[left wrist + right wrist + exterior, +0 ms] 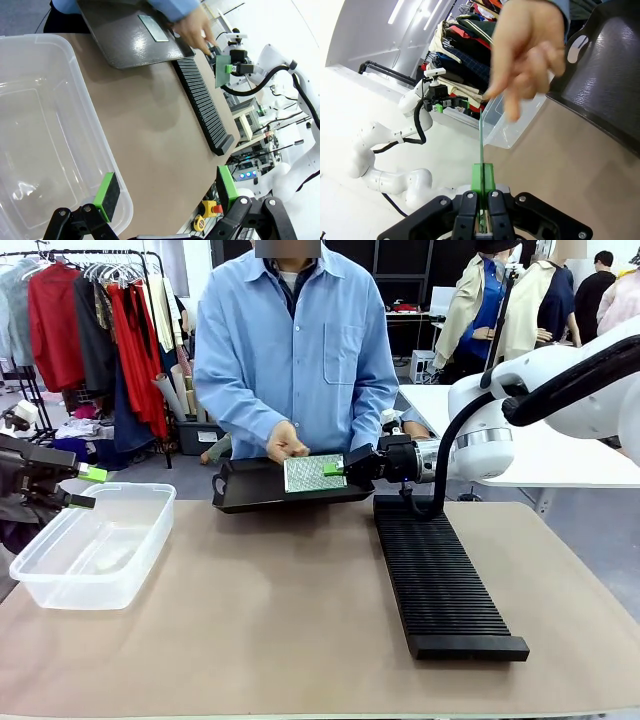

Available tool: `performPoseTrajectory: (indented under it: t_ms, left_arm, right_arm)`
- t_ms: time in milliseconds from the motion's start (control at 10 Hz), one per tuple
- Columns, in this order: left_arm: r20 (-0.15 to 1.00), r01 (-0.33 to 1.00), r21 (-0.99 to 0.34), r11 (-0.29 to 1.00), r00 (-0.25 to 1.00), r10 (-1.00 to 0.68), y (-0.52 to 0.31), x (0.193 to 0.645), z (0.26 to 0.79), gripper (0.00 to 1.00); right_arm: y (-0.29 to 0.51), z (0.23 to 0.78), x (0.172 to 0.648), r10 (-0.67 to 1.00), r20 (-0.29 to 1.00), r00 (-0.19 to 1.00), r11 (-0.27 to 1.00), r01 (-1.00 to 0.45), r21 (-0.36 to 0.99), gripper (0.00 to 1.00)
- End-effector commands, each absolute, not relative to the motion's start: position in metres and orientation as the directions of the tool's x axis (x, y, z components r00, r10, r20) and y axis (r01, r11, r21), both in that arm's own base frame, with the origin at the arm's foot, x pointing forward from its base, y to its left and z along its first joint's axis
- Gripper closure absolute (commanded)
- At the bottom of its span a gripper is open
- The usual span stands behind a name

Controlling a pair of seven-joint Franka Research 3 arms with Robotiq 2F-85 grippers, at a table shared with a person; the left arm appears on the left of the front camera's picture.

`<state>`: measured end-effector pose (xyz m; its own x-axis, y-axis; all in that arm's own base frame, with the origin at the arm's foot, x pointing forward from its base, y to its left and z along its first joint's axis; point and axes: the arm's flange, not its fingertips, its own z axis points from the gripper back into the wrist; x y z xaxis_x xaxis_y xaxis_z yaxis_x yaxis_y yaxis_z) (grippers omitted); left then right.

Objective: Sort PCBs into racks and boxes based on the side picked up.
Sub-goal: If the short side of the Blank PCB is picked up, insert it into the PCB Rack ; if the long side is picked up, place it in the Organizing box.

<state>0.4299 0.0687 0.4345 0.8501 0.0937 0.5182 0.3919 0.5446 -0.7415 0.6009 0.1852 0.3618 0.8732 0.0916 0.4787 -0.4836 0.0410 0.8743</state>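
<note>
My right gripper is shut on the near edge of a PCB, held over the black tray with its light, silvery face towards the camera. A person's hand is close to the board's far edge. The right wrist view shows this PCB edge-on, rising from my right gripper towards the person's fingers. A second PCB lies flat in the tray. The long black rack lies on the table's right half, the clear tub at the left. My left gripper hangs open over the tub's edge, holding nothing.
A shallow black tray sits at the table's far edge in front of the person. Brown tabletop lies bare between tub and rack. A clothes rail stands behind on the left, a white table behind on the right.
</note>
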Motion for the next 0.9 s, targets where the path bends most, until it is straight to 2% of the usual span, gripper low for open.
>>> performPoseTrajectory:
  t_ms: [0, 800]
  left_arm:
    - [0.522, 0.392, -0.735, 0.553, 0.848, 0.093, 0.0692, 0.4285, 0.4349, 0.0]
    - [0.522, 0.392, -0.735, 0.553, 0.848, 0.093, 0.0692, 0.4285, 0.4349, 0.0]
  right_arm:
    - [0.1864, 0.3636, 0.5988, 0.072, 0.476, 0.876, 0.029, -0.479, 0.877, 1.0]
    - [0.1864, 0.3636, 0.5988, 0.072, 0.476, 0.876, 0.029, -0.479, 0.877, 1.0]
